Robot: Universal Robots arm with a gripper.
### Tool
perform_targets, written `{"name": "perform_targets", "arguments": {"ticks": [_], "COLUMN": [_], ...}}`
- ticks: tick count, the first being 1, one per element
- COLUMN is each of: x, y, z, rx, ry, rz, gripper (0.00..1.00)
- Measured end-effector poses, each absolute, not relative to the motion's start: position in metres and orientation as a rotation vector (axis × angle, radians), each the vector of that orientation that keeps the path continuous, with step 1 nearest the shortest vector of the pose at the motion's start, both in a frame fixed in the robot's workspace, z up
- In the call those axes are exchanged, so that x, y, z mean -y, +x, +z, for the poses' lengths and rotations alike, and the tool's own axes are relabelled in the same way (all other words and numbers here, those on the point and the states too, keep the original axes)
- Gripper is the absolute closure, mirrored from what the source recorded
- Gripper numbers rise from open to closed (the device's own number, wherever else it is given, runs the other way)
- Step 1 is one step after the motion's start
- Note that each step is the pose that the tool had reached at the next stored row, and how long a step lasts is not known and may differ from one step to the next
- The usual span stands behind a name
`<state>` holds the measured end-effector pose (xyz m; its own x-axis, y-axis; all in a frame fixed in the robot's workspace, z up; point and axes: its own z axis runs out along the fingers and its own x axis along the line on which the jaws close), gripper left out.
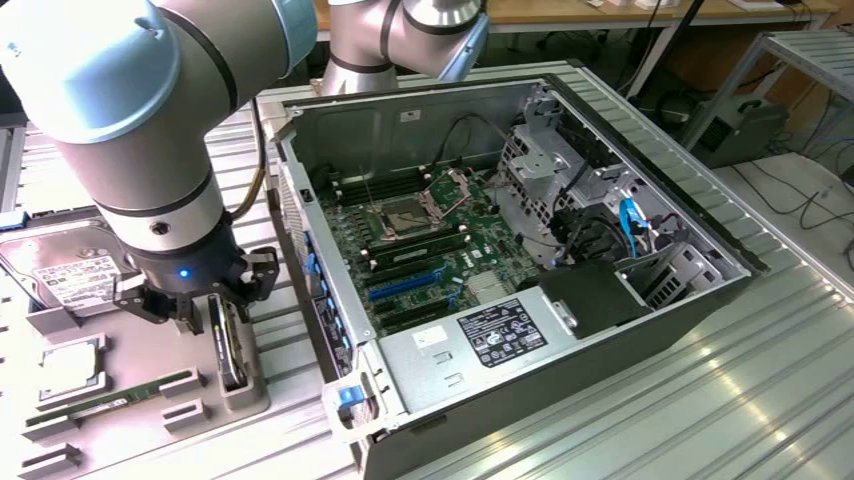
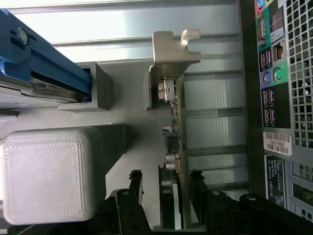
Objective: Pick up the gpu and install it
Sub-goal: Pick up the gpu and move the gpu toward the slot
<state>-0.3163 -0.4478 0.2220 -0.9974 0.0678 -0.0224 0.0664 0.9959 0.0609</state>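
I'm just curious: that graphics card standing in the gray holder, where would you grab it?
By its two flat faces near the top edge, away from the metal bracket, coming straight down. The card stands on edge in the holder, so only that upper part is free.

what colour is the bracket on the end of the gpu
Plain silver-grey metal. The gpu bracket shows best in the wrist view.

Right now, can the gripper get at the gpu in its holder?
Probably yes: the gripper straddles the gpu, a finger on each side, jaws open, nothing else between. The grey block stands clear to one side.
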Motion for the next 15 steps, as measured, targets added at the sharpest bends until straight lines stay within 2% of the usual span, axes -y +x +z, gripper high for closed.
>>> {"name": "perform_targets", "arguments": {"ticks": [4,5,6,7,15], "x": [0.4478,0.4478,0.4478,0.4478,0.4478], "y": [-0.3162,-0.3162,-0.3161,-0.3161,-0.3159], "z": [0.2216,0.2216,0.2216,0.2216,0.2213], "rx": [-3.114,-3.114,-3.114,-3.114,-3.114], "ry": [0.105,0.105,0.105,0.105,0.104], "rz": [0.094,0.094,0.094,0.094,0.091], "gripper": [0.50,0.57,0.57,0.64,0.64]}}
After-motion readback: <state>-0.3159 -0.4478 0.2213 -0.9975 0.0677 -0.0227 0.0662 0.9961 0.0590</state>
